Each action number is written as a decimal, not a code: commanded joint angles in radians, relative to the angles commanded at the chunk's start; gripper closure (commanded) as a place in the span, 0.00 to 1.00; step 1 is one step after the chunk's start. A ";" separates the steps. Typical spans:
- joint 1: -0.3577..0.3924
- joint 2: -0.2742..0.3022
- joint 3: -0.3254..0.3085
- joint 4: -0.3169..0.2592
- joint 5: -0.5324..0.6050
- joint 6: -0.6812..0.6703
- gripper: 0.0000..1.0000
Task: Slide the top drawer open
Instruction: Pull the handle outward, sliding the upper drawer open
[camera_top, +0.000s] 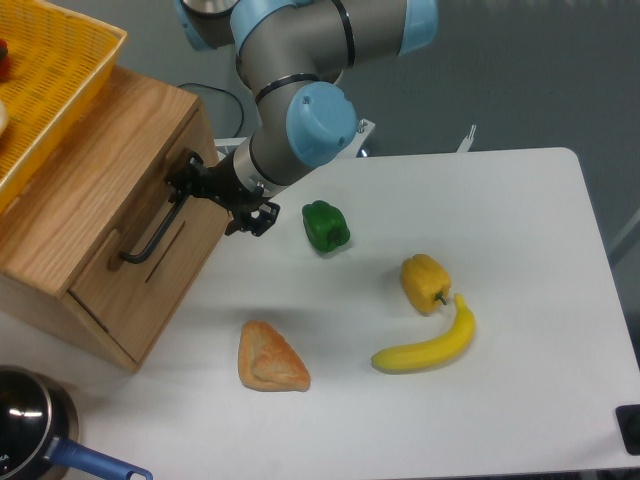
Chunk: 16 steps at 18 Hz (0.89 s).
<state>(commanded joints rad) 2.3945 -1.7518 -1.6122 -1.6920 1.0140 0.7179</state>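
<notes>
The top drawer (150, 275) has a light oak front panel and sits in the wooden cabinet (90, 190) at the left. Its long black bar handle (150, 238) runs slantwise across the panel. My gripper (186, 182) is at the handle's upper end, with its black fingers on either side of the bar, shut on it. The arm's blue and grey wrist (300, 135) reaches in from the upper right. The drawer front looks about flush with the cabinet face.
A yellow basket (60, 70) rests on top of the cabinet. On the white table (520, 260) lie a green pepper (325, 226), a yellow pepper (424, 283), a banana (428, 347) and a bread piece (270, 358). A dark pot with a blue handle (40, 430) is at the front left.
</notes>
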 joint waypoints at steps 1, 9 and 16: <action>0.002 -0.002 0.000 0.000 0.002 0.000 0.00; 0.015 -0.003 0.002 0.002 0.005 0.002 0.00; 0.032 -0.017 0.005 0.003 0.008 0.011 0.00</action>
<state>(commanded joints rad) 2.4267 -1.7687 -1.6076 -1.6889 1.0216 0.7286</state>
